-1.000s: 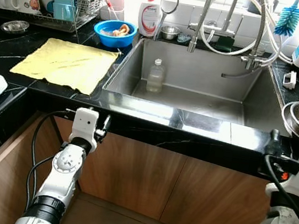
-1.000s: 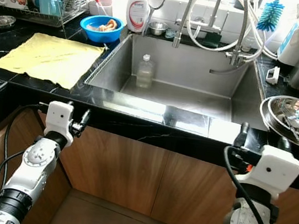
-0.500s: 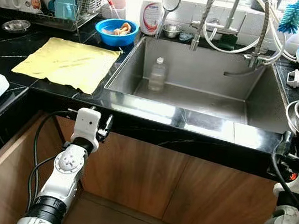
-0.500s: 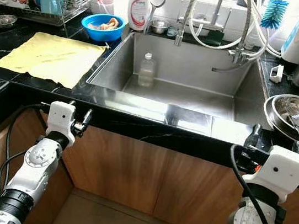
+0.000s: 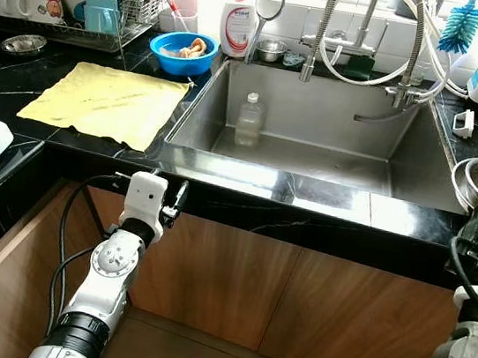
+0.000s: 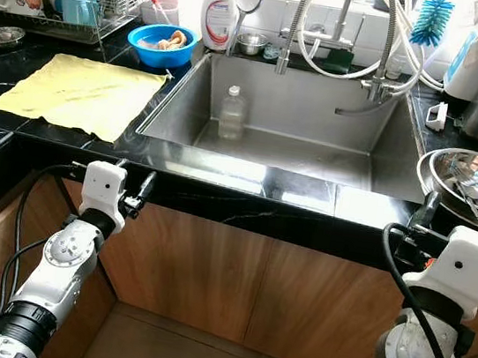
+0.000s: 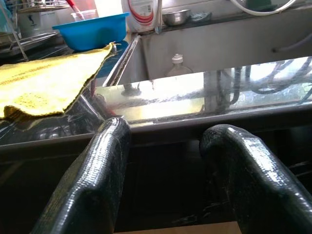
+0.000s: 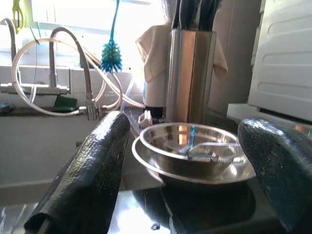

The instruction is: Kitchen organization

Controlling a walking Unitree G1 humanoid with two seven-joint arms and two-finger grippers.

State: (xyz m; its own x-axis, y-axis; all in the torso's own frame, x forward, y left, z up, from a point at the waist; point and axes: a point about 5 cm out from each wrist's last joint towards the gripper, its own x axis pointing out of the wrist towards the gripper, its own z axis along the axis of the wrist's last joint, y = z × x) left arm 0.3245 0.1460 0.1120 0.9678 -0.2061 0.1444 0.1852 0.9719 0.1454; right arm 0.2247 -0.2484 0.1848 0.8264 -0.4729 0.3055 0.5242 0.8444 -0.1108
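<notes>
Yellow cloth (image 5: 107,103), blue bowl (image 5: 183,53), black white-veined counter (image 5: 325,200), silver steel sink (image 5: 317,128), teal bottle brush (image 5: 462,28), brown wood-grain cabinet fronts (image 5: 293,302).

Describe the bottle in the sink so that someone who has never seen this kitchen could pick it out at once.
Start at the steel sink set in the black counter. On its floor, near its left wall, stands a small clear plastic bottle, upright, with a pale cap. It is the one thing inside the basin; the white soap bottle with the red pump stands up on the counter behind the sink.
</notes>
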